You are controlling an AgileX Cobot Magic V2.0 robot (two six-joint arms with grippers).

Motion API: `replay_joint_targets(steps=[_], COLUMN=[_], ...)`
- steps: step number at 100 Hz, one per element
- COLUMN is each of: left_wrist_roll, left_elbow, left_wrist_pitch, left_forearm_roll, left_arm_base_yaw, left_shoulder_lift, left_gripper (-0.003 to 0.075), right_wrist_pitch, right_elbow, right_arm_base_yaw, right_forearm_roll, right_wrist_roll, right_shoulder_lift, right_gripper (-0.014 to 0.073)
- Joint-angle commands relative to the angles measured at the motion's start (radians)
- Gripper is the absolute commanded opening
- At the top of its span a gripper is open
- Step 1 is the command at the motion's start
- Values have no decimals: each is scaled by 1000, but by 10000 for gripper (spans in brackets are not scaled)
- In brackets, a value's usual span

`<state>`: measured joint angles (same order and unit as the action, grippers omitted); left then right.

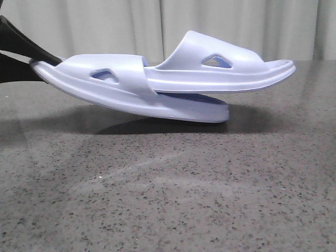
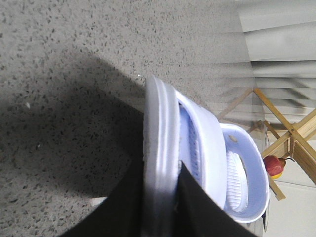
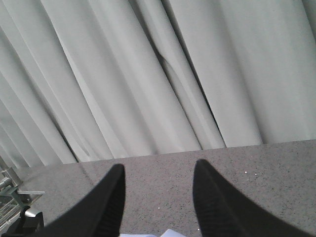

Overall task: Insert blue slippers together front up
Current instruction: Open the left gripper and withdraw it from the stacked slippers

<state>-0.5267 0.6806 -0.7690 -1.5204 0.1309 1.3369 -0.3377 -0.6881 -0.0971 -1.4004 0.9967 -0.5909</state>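
Note:
Two pale blue slippers are nested over the grey speckled table. One slipper tilts, with its right end just above the table and its left end raised. My left gripper is shut on that raised end, its black fingers clamping the thick sole. The other slipper passes under the first one's strap and sticks out level to the right, off the table. In the left wrist view it lies behind the gripped one. My right gripper is open over bare table, with nothing between its fingers.
Pale curtains hang behind the table's far edge. A wooden rack and a red-and-yellow object show beyond the table in the left wrist view. A metal frame shows off the table's corner in the right wrist view.

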Motion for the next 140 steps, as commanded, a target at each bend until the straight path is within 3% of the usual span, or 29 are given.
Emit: replay_joint_targets(steps=[1, 23, 75, 107, 140], left_wrist_roll=[-1, -1, -37, -230, -455], left_elbow=[29, 29, 29, 29, 29], left_wrist_pitch=[-46, -19, 236, 364, 465], left_forearm_roll=[-44, -22, 114, 116, 121], left_arm_base_yaw=[8, 8, 8, 8, 8], left_shoulder_lift=[-20, -20, -20, -25, -209], left_gripper=[131, 229, 229, 229, 229], right_wrist_pitch=[10, 9, -5, -5, 95], right_elbow=[-37, -37, -37, -33, -20], right_arm_base_yaw=[-2, -2, -2, -2, -2], right_forearm_roll=[-14, -14, -14, 1, 184], right_wrist_roll=[23, 23, 23, 23, 23], right_shoulder_lift=[3, 3, 3, 3, 3], right_gripper=[269, 269, 268, 268, 268])
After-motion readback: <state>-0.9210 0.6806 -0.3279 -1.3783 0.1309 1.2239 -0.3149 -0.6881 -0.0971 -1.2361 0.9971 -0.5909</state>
